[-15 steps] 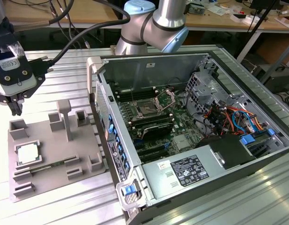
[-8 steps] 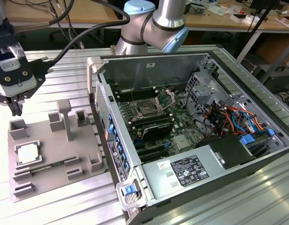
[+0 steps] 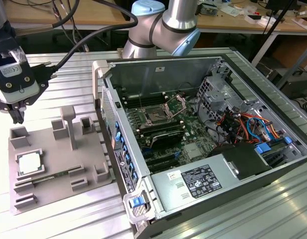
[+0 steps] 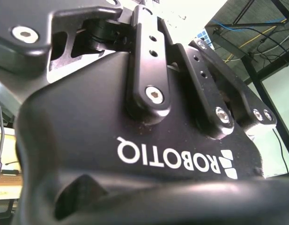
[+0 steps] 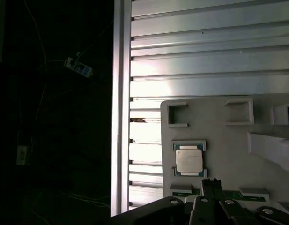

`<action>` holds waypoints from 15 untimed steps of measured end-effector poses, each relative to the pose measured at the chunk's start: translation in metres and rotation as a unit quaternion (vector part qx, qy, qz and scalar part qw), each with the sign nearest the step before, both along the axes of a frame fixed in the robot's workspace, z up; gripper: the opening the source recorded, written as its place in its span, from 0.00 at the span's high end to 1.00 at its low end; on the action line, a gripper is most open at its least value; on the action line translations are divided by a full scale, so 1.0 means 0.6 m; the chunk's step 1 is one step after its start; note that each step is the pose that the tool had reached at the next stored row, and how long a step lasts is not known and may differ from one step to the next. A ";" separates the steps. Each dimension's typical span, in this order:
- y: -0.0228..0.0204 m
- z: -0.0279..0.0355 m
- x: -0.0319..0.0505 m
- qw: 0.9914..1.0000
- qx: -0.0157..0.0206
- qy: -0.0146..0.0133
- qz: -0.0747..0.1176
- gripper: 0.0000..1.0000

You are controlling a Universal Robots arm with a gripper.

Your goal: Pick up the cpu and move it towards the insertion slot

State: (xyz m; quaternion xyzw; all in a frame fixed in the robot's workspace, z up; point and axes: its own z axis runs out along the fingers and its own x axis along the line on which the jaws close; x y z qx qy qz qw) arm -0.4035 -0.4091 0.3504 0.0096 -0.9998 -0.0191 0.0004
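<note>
On the grey tray (image 3: 56, 152), the cpu (image 3: 30, 162) lies apart from the fingers (image 3: 17, 115), pressed together, empty.

Open air above the cpu (image 3: 29, 163), with raised blocks (image 3: 68, 124) close by and the case wall (image 3: 116, 149) beyond.
</note>
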 end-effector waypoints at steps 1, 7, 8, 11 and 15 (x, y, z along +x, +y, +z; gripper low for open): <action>0.0000 0.000 0.000 1.000 0.000 0.000 0.000 0.89; 0.0000 -0.002 0.000 1.000 0.000 0.000 0.000 0.89; 0.0000 -0.002 0.000 1.000 0.000 0.000 0.000 0.89; 0.0000 -0.003 0.000 1.000 0.000 0.000 0.000 0.89; 0.0000 -0.004 0.000 1.000 0.000 0.000 0.000 0.89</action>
